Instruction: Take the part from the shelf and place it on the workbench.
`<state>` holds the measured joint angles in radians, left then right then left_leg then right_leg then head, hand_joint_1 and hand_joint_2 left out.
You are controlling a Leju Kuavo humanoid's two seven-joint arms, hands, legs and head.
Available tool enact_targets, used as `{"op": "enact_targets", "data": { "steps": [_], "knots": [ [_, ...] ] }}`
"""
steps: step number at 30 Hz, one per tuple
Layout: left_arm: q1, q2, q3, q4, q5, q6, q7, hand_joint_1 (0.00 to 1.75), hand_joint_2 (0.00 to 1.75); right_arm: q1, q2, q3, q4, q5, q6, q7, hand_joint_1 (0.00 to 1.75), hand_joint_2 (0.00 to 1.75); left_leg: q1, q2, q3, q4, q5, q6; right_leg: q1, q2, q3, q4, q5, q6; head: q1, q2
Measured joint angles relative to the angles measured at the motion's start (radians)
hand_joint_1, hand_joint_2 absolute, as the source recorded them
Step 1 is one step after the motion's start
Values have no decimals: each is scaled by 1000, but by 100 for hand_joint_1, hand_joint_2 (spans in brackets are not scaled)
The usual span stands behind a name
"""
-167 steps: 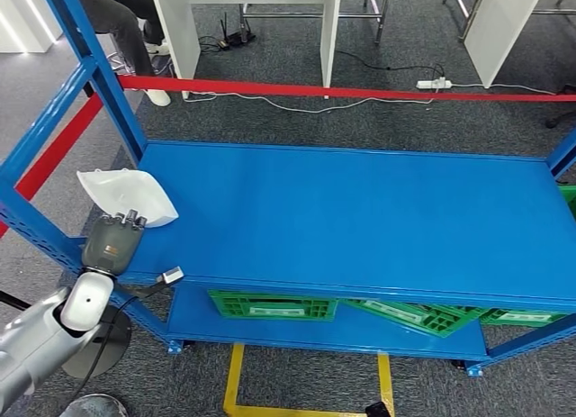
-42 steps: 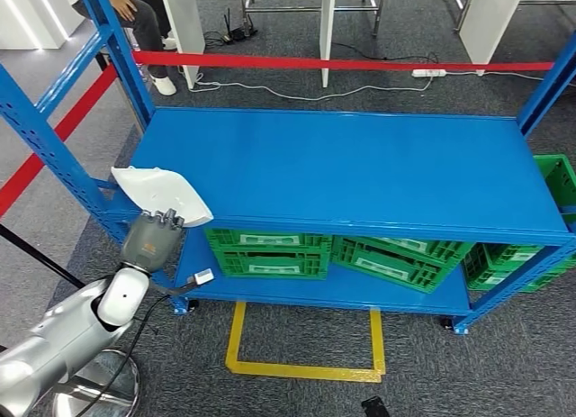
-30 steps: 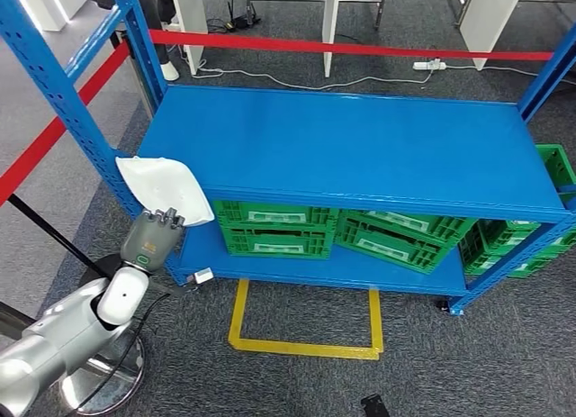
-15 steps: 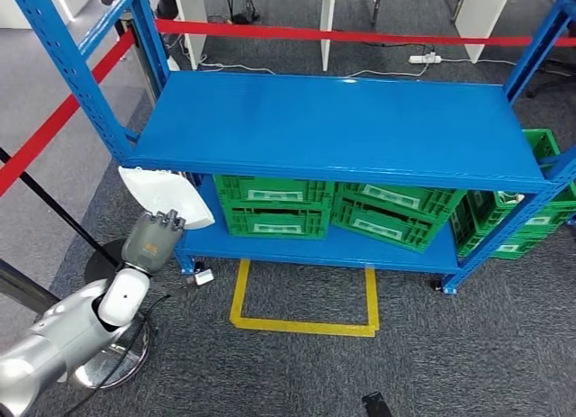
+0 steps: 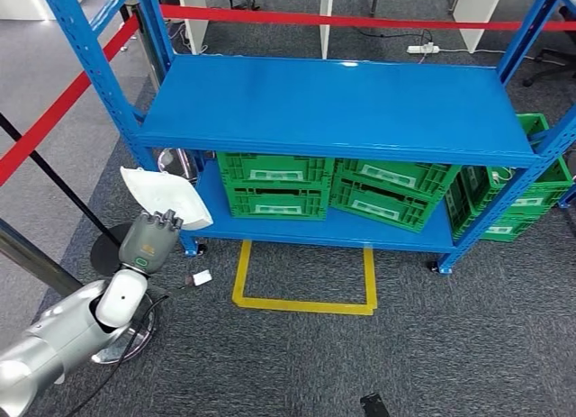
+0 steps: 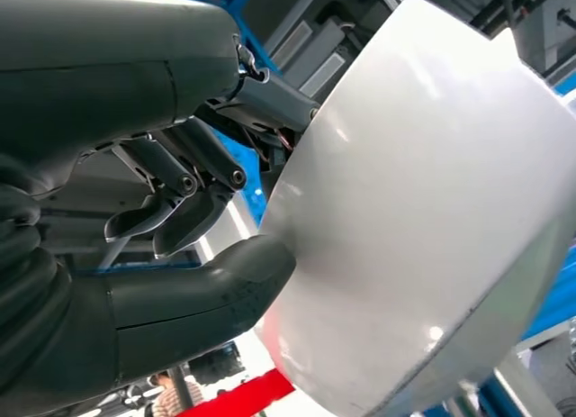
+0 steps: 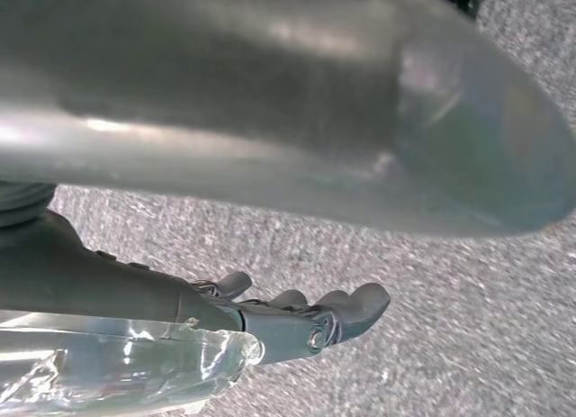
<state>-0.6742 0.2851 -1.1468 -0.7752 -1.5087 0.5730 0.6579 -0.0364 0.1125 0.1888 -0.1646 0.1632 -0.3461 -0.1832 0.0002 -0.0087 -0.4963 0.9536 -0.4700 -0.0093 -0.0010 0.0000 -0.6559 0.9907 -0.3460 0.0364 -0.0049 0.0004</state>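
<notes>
The part (image 5: 162,194) is a white, smooth curved shell. My left hand (image 5: 149,240) holds it by its near edge, out in front of the blue shelf's (image 5: 333,106) left end and above the carpet. In the left wrist view the thumb (image 6: 203,291) presses under the white part (image 6: 421,219) and the dark fingers (image 6: 176,178) lie over its rim. My right hand (image 7: 319,316) hangs over the grey carpet, its fingers stretched out and holding nothing.
Green crates (image 5: 275,185) fill the shelf's lower level. A red barrier tape (image 5: 353,22) runs behind and along the left side. A yellow floor outline (image 5: 302,277) lies before the shelf. A round metal post base (image 5: 129,331) stands by my left arm.
The whole picture has shifted: the camera has backed away from the shelf, which now lies farther off. My left hand keeps its hold on the white part, now off the shelf top.
</notes>
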Motion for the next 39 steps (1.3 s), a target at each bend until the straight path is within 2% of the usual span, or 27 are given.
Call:
{"op": "enact_targets", "data": {
  "steps": [1,2,5,6,7,8,10,12,13,15,16,18,20,21,22,23,25,27,28,30,32,33,35,36,37,38,39],
  "knots": [
    [0,0,-1,0,0,0,0,175,175,3,0,0,0,0,0,0,0,0,1,2,-9,-1,9,9,-1,1,-10,8,-12,6,1,0],
    [1,-1,-1,0,0,0,0,175,175,5,0,0,0,0,0,0,0,0,3,3,-19,-2,19,17,-2,2,-23,33,-40,11,2,0],
    [1,1,-2,0,0,0,0,175,175,6,0,0,0,-1,0,0,0,0,4,6,-51,-2,46,25,-4,2,-73,218,-176,21,7,0],
    [1,1,-2,0,0,0,0,175,175,5,0,0,0,-1,0,0,0,0,3,7,-62,-1,55,25,-4,2,-81,275,-195,22,7,0],
    [1,2,-3,0,0,0,0,175,175,4,0,0,0,-1,0,0,0,0,3,7,-74,0,64,24,-4,2,-74,301,-189,22,7,0],
    [1,1,-5,0,0,0,0,175,175,4,0,0,0,-1,0,0,0,0,4,7,-85,2,71,22,-4,2,-50,289,-166,22,8,0],
    [1,2,-7,0,0,0,0,175,175,2,0,0,0,-1,0,0,0,0,5,6,-104,8,82,14,-5,3,38,174,-121,23,8,0],
    [-2,5,-8,0,0,0,1,175,175,-1,0,0,0,0,0,-1,0,0,2,7,-120,16,94,3,-5,9,115,52,-128,18,7,0],
    [-4,6,-8,0,0,0,2,175,175,-1,1,0,0,0,0,-1,0,0,1,7,-126,18,102,-2,-3,12,130,23,-139,13,6,0],
    [-5,8,-9,0,0,0,4,175,175,1,1,0,0,0,0,-1,0,0,0,7,-136,19,116,-11,-3,12,128,13,-137,0,6,0],
    [-5,9,-10,0,0,0,4,175,175,2,2,0,0,0,0,-1,0,0,1,7,-143,25,110,-15,-4,12,120,14,-131,-6,6,0],
    [-5,10,-12,0,0,0,-3,175,175,2,3,-1,0,0,0,0,0,0,2,7,-171,90,51,-24,-7,10,104,14,-119,-23,4,0],
    [-3,12,0,0,0,-1,-41,175,175,1,3,-1,0,0,0,0,0,0,2,7,-215,223,-33,-30,-4,10,86,15,-107,-35,2,0],
    [0,12,11,0,0,-1,-67,175,175,1,3,-1,0,0,0,0,0,0,1,7,-232,284,-54,-30,-2,10,79,15,-100,-37,2,0],
    [5,12,25,0,0,-1,-88,175,175,2,3,-2,0,0,-1,0,0,0,1,7,-236,319,-53,-28,1,10,71,15,-94,-38,2,0],
    [8,12,37,0,0,-1,-100,175,175,2,3,-2,0,0,-1,0,0,0,-1,7,-224,319,-33,-23,4,9,64,15,-87,-39,2,0],
    [11,13,57,0,0,-1,-109,175,175,2,3,-2,0,0,-1,0,0,0,-7,7,-151,224,21,-7,9,10,52,16,-75,-39,3,0],
    [8,13,72,-2,0,-1,-110,175,175,1,4,-3,0,0,-1,0,0,0,-14,8,-63,92,30,10,15,9,43,17,-65,-34,3,0],
    [6,13,78,-3,0,-2,-110,175,175,1,4,-3,0,0,-1,0,0,0,-16,8,-38,48,22,15,16,8,39,17,-60,-30,3,0],
    [6,14,83,-4,0,-2,-106,175,175,1,4,-3,0,2,-1,0,0,0,-16,8,-30,14,16,18,17,6,30,17,-48,-20,3,0],
    [10,16,83,-4,0,-1,-99,175,175,3,4,-3,0,4,-1,2,0,0,-11,9,-38,7,26,23,17,6,13,36,-65,-8,6,0],
    [13,18,83,-4,0,0,-94,175,175,4,4,-3,0,5,-2,5,0,0,-7,9,-41,4,32,26,16,6,-2,71,-91,-2,8,0],
    [20,27,83,-4,0,3,-84,175,175,3,5,-3,0,8,-4,13,0,0,-6,10,-52,5,42,31,10,6,-50,199,-166,10,13,0],
    [26,33,83,-4,0,7,-78,175,175,3,6,-3,0,11,-6,19,0,0,-6,10,-58,6,47,31,7,6,-71,262,-194,14,13,0],
    [32,41,83,-4,0,12,-70,175,175,3,7,-3,0,15,-8,24,0,0,-6,10,-63,7,51,30,5,6,-78,298,-206,17,13,0],
    [40,51,83,-4,0,17,-62,175,175,3,9,-3,0,19,-9,29,0,0,-5,10,-67,8,54,28,3,5,-67,296,-200,19,13,0],
    [46,61,83,-5,0,22,-55,175,175,3,11,-3,0,23,-10,32,0,0,-4,10,-71,10,57,26,2,5,-36,254,-178,20,13,0]
  ]
}}
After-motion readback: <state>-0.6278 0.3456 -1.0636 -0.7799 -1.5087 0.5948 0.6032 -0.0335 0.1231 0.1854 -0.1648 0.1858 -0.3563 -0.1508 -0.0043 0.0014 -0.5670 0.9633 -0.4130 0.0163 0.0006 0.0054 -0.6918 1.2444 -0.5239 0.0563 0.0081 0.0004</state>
